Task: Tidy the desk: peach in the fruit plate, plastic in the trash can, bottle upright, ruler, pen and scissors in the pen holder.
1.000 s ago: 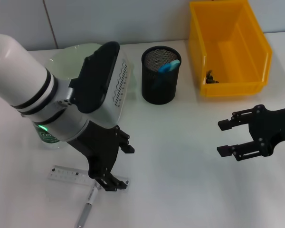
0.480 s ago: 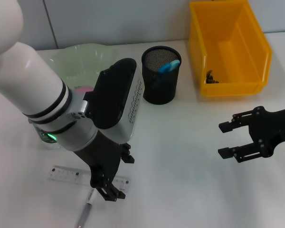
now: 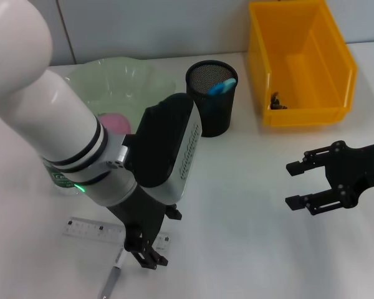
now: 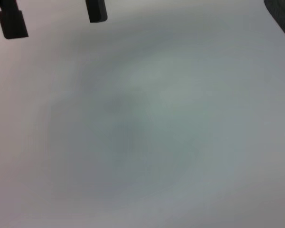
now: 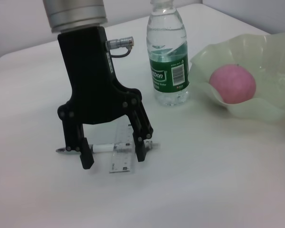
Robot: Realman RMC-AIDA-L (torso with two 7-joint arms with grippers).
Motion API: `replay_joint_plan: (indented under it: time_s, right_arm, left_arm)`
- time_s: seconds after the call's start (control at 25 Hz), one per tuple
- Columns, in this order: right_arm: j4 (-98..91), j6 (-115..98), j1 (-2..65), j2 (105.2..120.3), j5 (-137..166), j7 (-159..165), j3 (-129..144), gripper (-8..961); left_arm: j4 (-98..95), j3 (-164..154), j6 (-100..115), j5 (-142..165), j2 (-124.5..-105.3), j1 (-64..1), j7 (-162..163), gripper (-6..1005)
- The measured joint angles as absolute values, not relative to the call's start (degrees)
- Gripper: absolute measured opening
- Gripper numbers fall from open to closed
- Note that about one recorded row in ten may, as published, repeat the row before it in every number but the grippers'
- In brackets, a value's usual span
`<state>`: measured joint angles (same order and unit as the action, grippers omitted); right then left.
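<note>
I judge the ruler and pen step is in hand. The ruler (image 5: 123, 153) lies flat on the desk in front of the bottle (image 5: 168, 56), with the pen (image 5: 103, 147) across its middle. My left gripper (image 5: 112, 157) hovers right over both, fingers apart and straddling them. Next I need to drop, close on one piece, and carry it to the pen holder (image 3: 211, 106) beyond the bottle. I count one ruler, one pen, one upright bottle, one peach (image 5: 232, 84) in one fruit plate (image 5: 270, 107). My right gripper (image 3: 297, 183) waits open, far off from the bottle.
</note>
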<state>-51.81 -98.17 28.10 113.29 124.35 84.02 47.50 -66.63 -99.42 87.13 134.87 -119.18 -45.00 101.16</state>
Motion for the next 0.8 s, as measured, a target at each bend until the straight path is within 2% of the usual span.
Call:
replay_joint_plan:
  time_s: [0.8]
  right_arm:
    - [-51.3, -97.4, 27.7, 113.38, 124.4, 83.5, 47.5, 706]
  left_arm:
    - [-63.1, -103.0, 83.7, 135.5, -119.18, -45.6, 101.8, 792]
